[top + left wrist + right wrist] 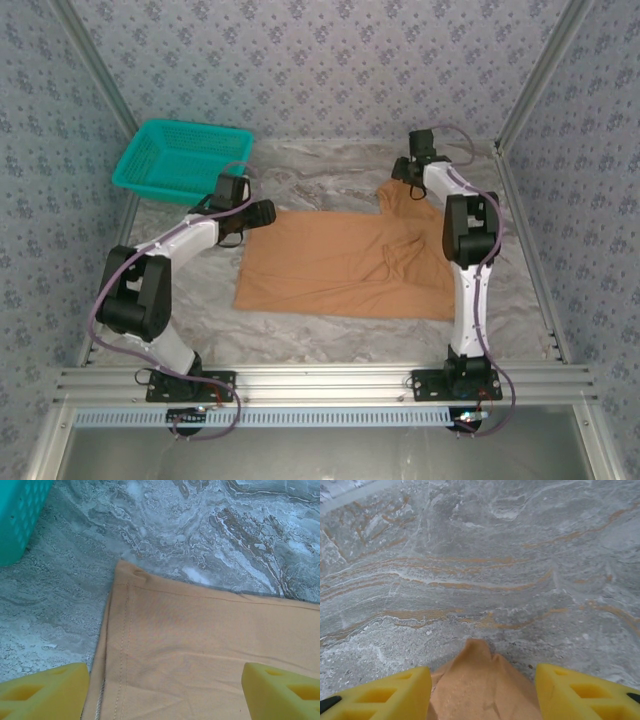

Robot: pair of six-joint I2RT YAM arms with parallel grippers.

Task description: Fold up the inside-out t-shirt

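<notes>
We treat the plain orange-tan soft cloth t-shirt, spread flat on the grey marbled desk, as light and limp, best pinched at the stitched hem corner under the spread left jaws and the far tip between the spread right jaws.

t-shirt spread flat | left end effector: far-left corner | right end effector: far-right corner
</notes>
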